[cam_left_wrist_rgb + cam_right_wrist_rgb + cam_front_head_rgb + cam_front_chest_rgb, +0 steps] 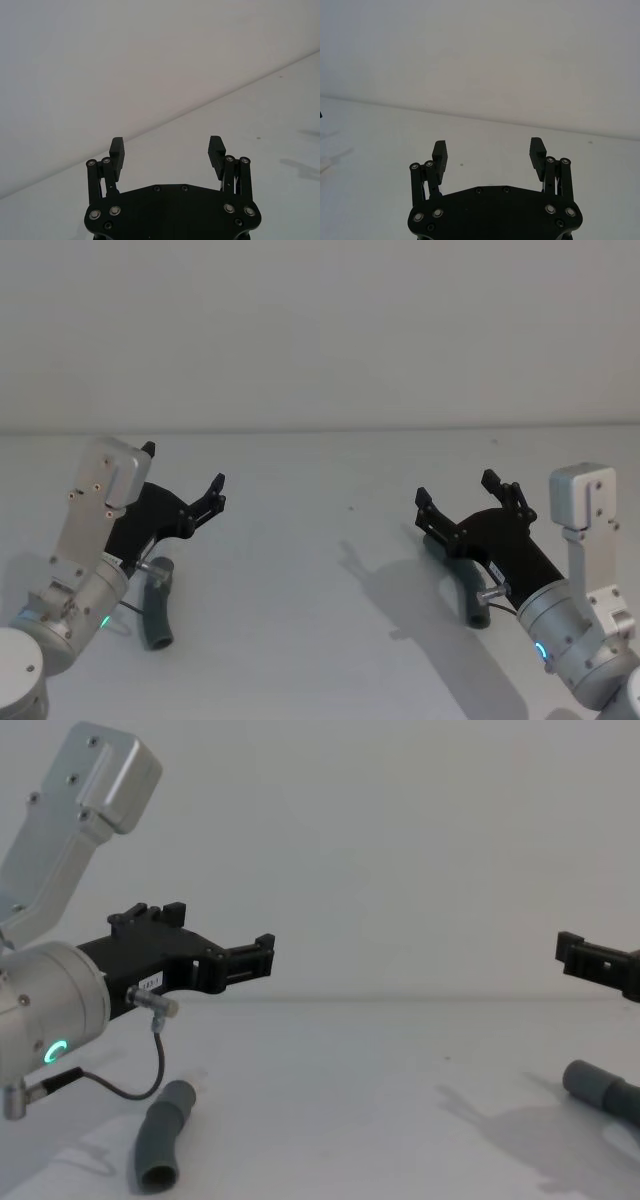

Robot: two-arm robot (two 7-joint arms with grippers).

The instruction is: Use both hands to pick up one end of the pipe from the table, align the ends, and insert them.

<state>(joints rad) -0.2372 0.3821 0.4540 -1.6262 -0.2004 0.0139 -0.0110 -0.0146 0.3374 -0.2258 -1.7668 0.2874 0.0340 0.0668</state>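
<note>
The left pincer [183, 468] hangs in the lower left of the head view, raised off the white tabletop [300, 570] and angled toward the middle of the frame. Its jaws are spread wide with nothing between them. The left wrist view shows the two ribbed pads [216, 147] well apart, with bare tabletop and wall [320, 330] beyond.

A short, slightly bent grey pipe piece [155, 612] lies flat on the tabletop just below this arm's wrist, near the bottom left of the frame. In the chest view its hollow end faces the camera, and a thin black cable [135, 1092] loops down beside it. The pincer is above it and does not touch it.

The right pincer [456, 490] sits in the lower right of the head view, also off the surface and released, with its jaws apart and empty. A second pipe piece [466, 592] lies on the tabletop under it, partly hidden by the pincer's black body. In the chest view it shows at the right edge, with its smooth cuff pointing toward the middle of the frame.

The two pieces lie well apart.
</note>
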